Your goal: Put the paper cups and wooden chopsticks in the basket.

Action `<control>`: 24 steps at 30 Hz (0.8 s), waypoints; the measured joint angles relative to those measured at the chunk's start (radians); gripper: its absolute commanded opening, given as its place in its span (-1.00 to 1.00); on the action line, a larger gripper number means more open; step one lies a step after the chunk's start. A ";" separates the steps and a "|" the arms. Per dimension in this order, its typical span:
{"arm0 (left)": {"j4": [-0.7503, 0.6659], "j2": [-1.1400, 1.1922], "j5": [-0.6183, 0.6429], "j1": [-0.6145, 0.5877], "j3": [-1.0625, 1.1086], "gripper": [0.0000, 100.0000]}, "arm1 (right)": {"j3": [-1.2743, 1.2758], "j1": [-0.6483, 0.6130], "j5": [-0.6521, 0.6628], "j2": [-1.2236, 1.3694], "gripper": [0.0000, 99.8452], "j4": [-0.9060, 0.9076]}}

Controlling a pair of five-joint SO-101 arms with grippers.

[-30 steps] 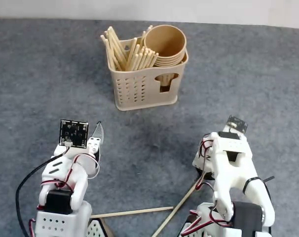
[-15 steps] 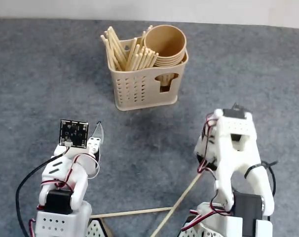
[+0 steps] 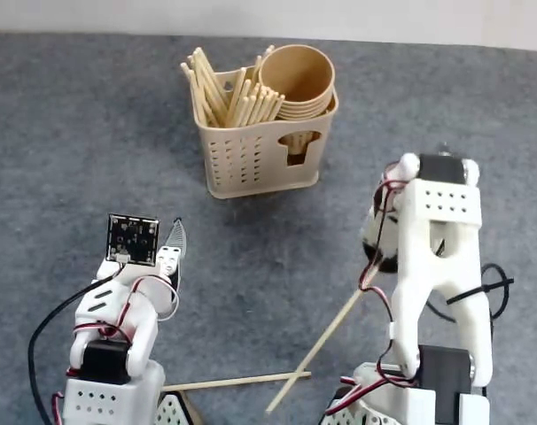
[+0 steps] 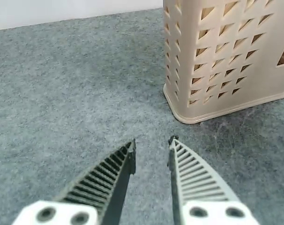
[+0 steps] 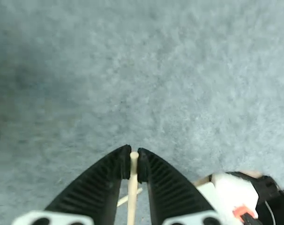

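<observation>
While the right fingers (image 5: 117, 166) pinch the top end of one long thin wooden chopstick (image 5: 132, 187), that stick slants down from them over the grey fuzzy worktop (image 3: 73, 133). Near its low end it crosses the tip of a second thin wooden chopstick (image 3: 224, 382), which lies flat between the two arm bases. I cannot tell if the two sticks touch. The left fingers (image 4: 125, 157) are spread a little with nothing between them. They point at the beige plastic basket with holes (image 4: 226, 56), near it but not touching. Inside the basket, at the far side of the worktop, stand a bunch of wooden chopsticks (image 3: 229, 93) and, right beside them, a stack of brown paper cups (image 3: 295, 80).
</observation>
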 measured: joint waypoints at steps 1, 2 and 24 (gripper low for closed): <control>0.000 0.000 0.000 0.000 0.000 -0.75 | -0.028 -0.012 0.000 0.000 -0.99 0.000; 0.000 0.000 0.000 0.000 0.000 -0.75 | -0.052 -0.025 -0.002 0.000 -0.99 0.002; 0.000 0.000 0.000 0.000 0.000 -0.75 | -0.875 -0.290 -0.009 0.002 -0.99 -0.054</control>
